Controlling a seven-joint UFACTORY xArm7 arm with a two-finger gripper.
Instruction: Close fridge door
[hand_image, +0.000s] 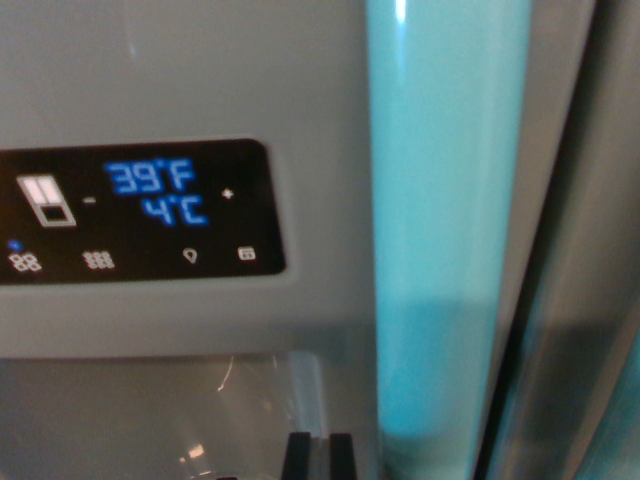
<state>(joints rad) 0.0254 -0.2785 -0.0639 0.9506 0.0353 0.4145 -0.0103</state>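
Grey fridge door (200, 80) directly ahead, tool (320, 455) tips close below its display panel (140, 210).

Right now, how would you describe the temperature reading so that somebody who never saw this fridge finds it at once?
Start at the grey fridge door and find the black control panel on the wrist view's left. The temperature reading glows blue in its upper middle, showing 39°F above 4°C. The icons around it are small and white; only this is large blue digits.

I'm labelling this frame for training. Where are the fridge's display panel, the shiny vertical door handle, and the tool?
display panel (135, 212): wrist view, on its black face below the blue temperature digits.
door handle (445, 240): wrist view, on the middle of its glossy bar.
tool (320, 457): wrist view, between its two dark fingertips at the bottom edge.
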